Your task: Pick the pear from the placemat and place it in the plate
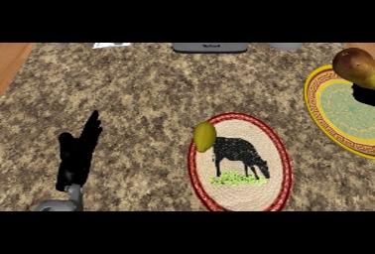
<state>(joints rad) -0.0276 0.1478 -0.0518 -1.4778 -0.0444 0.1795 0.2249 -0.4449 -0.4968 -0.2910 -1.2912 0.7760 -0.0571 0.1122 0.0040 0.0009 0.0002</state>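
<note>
Pear [353, 64] hangs over the plate [322, 116] at the counter's [147, 89] right edge, right hand [364, 94] curled under it, carrying it to set down; left hand [77, 154] rests open, fingers straight, near the left edge, out of the way.

The pear [354, 67] is over the plate's [313, 106] far rim, with the placemat [275, 149] to the plate's left.

The only camera rides at the robot's head, looking steeply down across the speckled brown stone counter [154, 84] toward its far edge, close enough that the round yellow-rimmed patterned plate [316, 114] runs off the frame's right side.
</note>
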